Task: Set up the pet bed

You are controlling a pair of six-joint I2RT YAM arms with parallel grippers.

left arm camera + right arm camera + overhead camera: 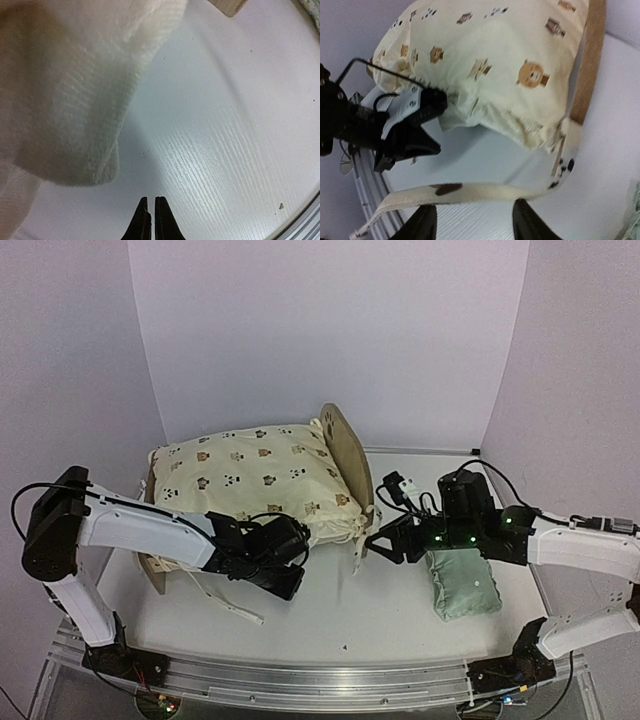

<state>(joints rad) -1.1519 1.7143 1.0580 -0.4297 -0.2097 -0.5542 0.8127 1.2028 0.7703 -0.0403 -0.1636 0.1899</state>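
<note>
light wood frames the pet bed (346, 452), which is seen from above on the left half of the counter (330, 625), toward its far edge, with the arched headboard turned to the counter's middle. a cream bear-print cushion (250, 475) is laid over the bed and spills past its near rail. the left tool (292, 588) is held low at the cushion's near right corner. the right tool (370, 540) is pointed at the near end of the headboard. a mint green pillow (462, 585) is set on the right half of the counter, partly under the right arm.

in the left wrist view, the left tool's fingertips are seen all but touching, with nothing between them, above bare counter. a fold of cream fabric is seen just to their left.

in the right wrist view, the right tool's fingers are spread wide and nothing is gripped. a cushion tie (470, 191) is stretched across just beyond their tips, and the cushion and headboard are seen behind it.
</note>
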